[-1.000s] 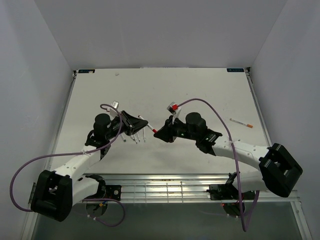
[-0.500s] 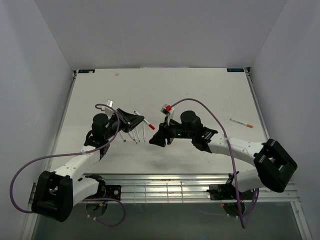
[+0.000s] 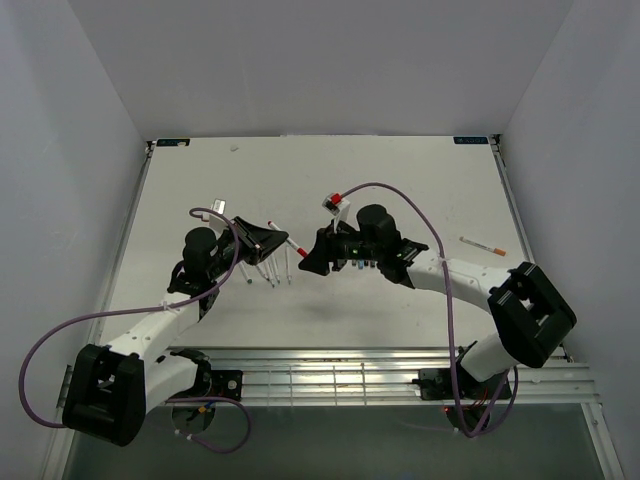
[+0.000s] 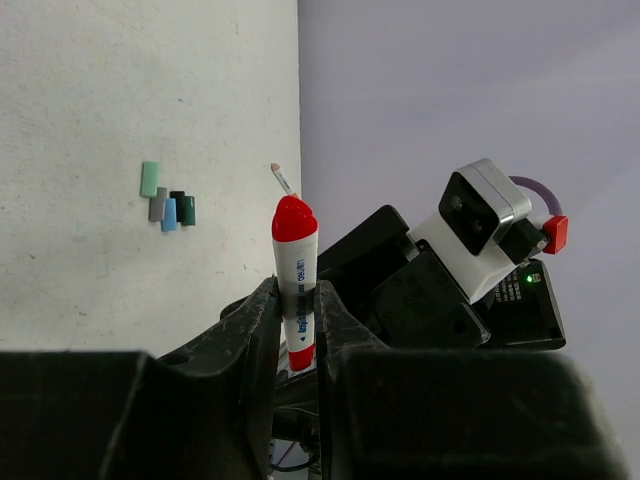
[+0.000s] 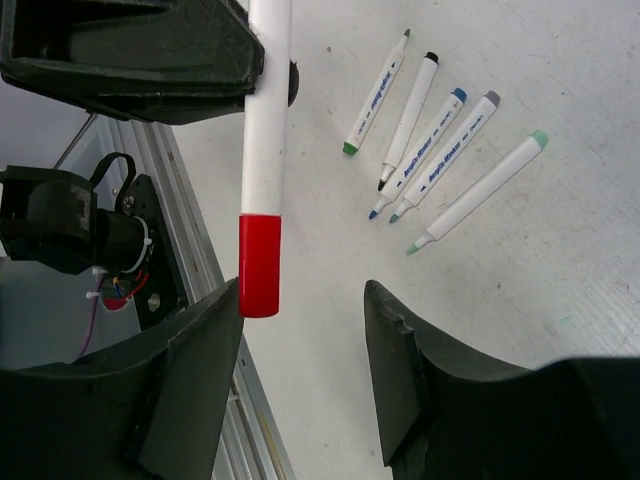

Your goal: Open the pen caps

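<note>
My left gripper [image 3: 268, 239] is shut on a white marker pen [image 5: 268, 110] and holds it above the table. The pen's red cap [image 5: 259, 265] points at my right gripper [image 5: 303, 300]. That gripper is open, and the cap hangs just inside its left finger [image 5: 190, 380] without being gripped. In the left wrist view the pen [image 4: 297, 270] stands between my fingers with its red end [image 4: 294, 220] up. Several loose pen caps [image 4: 168, 205] in green, grey, blue and black lie together on the table. In the top view my right gripper [image 3: 308, 264] sits beside the red cap [image 3: 297, 250].
Several uncapped white pens [image 5: 430, 150] lie side by side on the table below the left gripper, also seen from above [image 3: 275, 272]. A lone pen with an orange tip [image 3: 483, 246] lies at the right. A metal rail [image 3: 330, 375] runs along the near edge.
My left gripper drew the pen slightly back to the left. My right gripper turned a little and moved slightly down near the red cap, its jaws open beside it.
</note>
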{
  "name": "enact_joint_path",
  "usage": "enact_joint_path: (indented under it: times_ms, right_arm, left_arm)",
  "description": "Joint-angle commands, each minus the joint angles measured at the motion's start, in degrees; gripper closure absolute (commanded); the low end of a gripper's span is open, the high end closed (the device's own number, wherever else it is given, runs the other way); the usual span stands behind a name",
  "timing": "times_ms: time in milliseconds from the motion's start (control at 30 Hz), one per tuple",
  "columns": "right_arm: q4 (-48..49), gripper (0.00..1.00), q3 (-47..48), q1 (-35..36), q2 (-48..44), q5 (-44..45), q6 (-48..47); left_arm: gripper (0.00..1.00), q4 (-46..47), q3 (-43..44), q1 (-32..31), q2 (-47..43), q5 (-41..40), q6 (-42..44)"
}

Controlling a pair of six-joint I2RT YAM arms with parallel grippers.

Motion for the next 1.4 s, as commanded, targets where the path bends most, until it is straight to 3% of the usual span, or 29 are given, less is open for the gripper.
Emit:
enact_joint_path:
  times_ms: [0,267,367,433,467,600,767,867,1000,1133,1200,1267,1367]
  right_arm:
    - [0.6,0.44,3.8,-0.6,0.6,-1.2,-0.7]
    - [1.6,0.51,5.5,-0.7,2.3,-3.9,-0.6]
    - [2.0,0.64,5.5,-0.7,3.1,-4.7,-0.5]
    - [2.7,0.88,5.5,-0.7,3.7,-5.3,-0.2]
    - [3.1,0.92,5.3,-0.7,3.7,-5.4,0.3]
    - [5.5,0.92,3.9,-0.6,3.3,-6.2,2.1]
    - [9.4,0.92,2.7,-0.7,3.4,-8.3,6.4]
    - [13.0,0.92,2.4,-0.7,4.1,-9.7,10.5]
    - [19.4,0.92,2.0,-0.7,6.0,-12.2,16.5]
    - [23.8,0.92,1.3,-0.7,7.1,-12.9,20.3]
    - [24.7,0.92,0.9,-0.7,7.4,-13.3,21.3]
    - [26.9,0.92,0.4,-0.7,7.6,-13.7,23.0]
    - [27.9,0.92,0.4,-0.7,8.2,-14.0,23.7]
  left_arm:
    - [1.00,0.8,-0.6,0.2,-1.5,0.2,0.7]
    - [1.00,0.9,-0.7,0.2,-1.0,0.2,0.6]
    - [1.00,0.9,-0.7,0.1,-0.9,0.2,0.7]
    - [1.00,0.9,-0.6,0.1,-0.9,0.2,0.6]
    - [1.00,0.9,-0.4,0.1,-0.8,0.4,0.7]
    - [1.00,1.0,0.1,0.1,0.4,1.6,1.3]
    - [0.67,1.3,0.5,-0.3,1.0,2.0,2.7]
    - [0.58,1.4,0.9,-0.8,1.1,1.6,3.4]
    - [0.54,1.4,1.2,-1.1,1.4,1.6,3.7]
    - [0.55,1.4,0.9,-1.3,0.6,1.1,3.8]
    - [0.60,1.4,0.6,-1.2,0.0,0.9,3.8]
    - [0.67,1.4,0.8,-1.3,0.1,1.0,3.9]
    - [0.90,1.4,0.9,-1.2,0.7,1.4,3.7]
